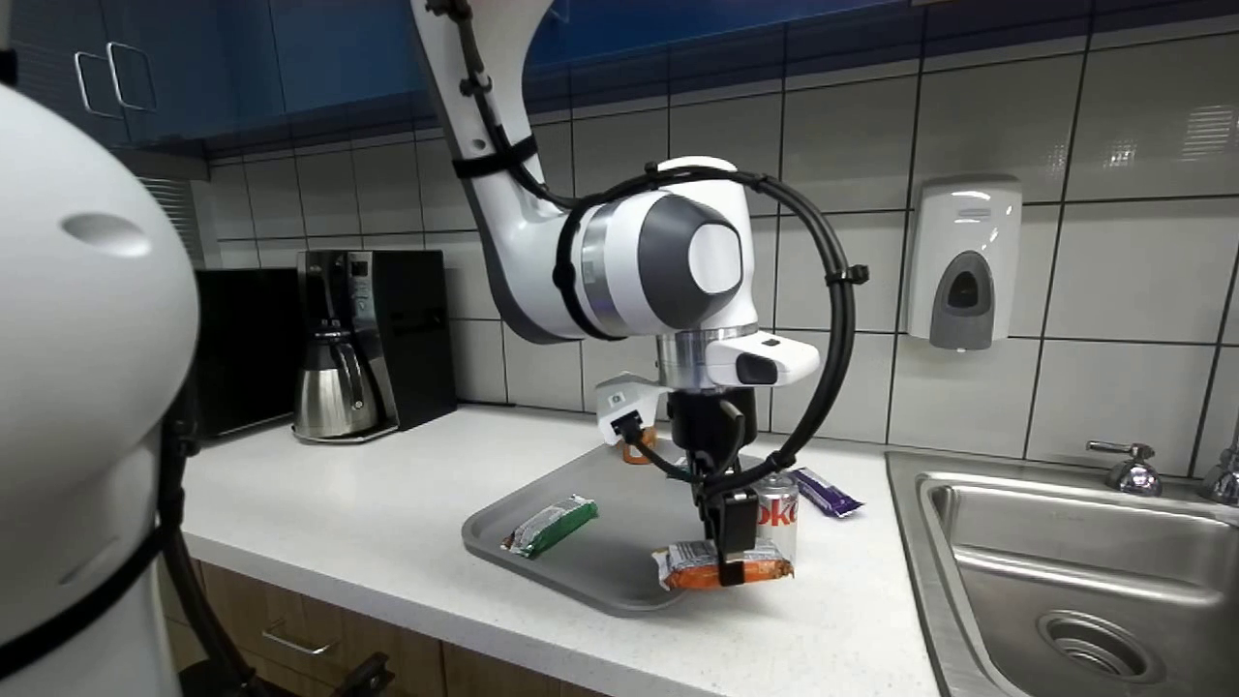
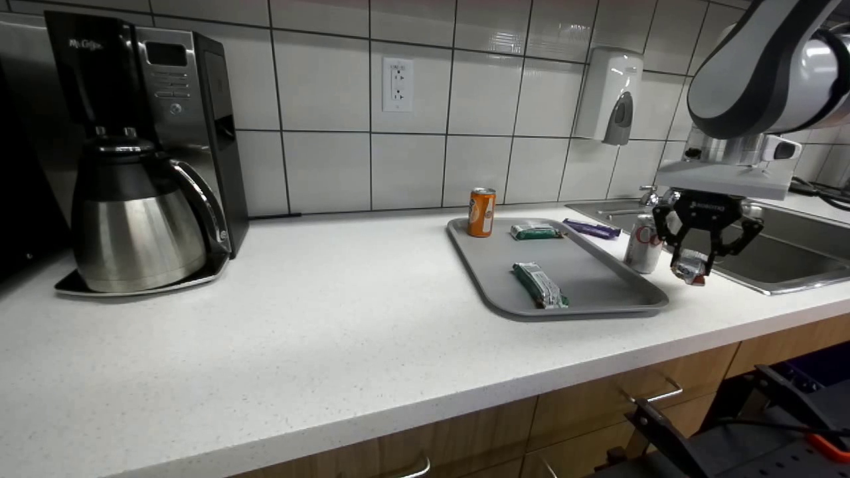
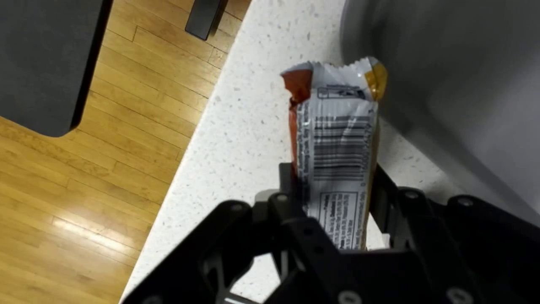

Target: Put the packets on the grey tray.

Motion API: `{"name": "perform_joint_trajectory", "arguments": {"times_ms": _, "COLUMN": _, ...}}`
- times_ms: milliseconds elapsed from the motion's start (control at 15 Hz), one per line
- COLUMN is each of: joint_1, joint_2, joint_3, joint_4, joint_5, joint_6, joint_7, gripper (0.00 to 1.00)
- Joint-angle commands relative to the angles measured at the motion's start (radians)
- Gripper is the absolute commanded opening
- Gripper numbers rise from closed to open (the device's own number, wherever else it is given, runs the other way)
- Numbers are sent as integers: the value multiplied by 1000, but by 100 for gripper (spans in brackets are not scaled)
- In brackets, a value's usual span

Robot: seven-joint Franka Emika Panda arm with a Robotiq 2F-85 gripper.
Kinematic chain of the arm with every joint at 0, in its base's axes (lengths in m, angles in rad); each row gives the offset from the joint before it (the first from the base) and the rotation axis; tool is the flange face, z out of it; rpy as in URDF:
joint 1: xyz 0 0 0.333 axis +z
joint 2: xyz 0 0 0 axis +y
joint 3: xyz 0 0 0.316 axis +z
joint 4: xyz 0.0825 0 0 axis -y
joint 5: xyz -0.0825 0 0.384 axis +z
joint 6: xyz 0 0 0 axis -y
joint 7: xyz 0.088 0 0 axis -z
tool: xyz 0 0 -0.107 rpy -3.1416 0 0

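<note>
The fingers (image 1: pixel 732 568) pinch the orange packet (image 3: pixel 337 147) over the counter (image 2: pixel 319 318), near a corner of the grey tray (image 2: pixel 597 289). The green packet (image 2: pixel 541 287) and bluish-green packet (image 2: pixel 534 232) lie on the tray.

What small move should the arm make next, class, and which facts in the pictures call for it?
Probably ease the orange packet sideways until it is over the grey tray. The gripper holds it, but in the wrist view it is mostly over the counter, beside the tray, and an exterior view shows bare space on the tray to receive it.
</note>
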Motion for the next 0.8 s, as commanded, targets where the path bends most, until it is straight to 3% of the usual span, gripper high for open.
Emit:
{"name": "perform_joint_trajectory", "arguments": {"times_ms": 0, "joint_1": -24, "joint_2": -64, "joint_3": 70, "joint_4": -36, "joint_5": -28, "joint_6": -35, "joint_7": 42, "gripper": 19}}
{"name": "perform_joint_trajectory", "arguments": {"times_ms": 733, "joint_1": 6, "joint_2": 6, "joint_3": 199, "joint_4": 16, "joint_5": -126, "joint_6": -39, "joint_7": 222, "gripper": 19}}
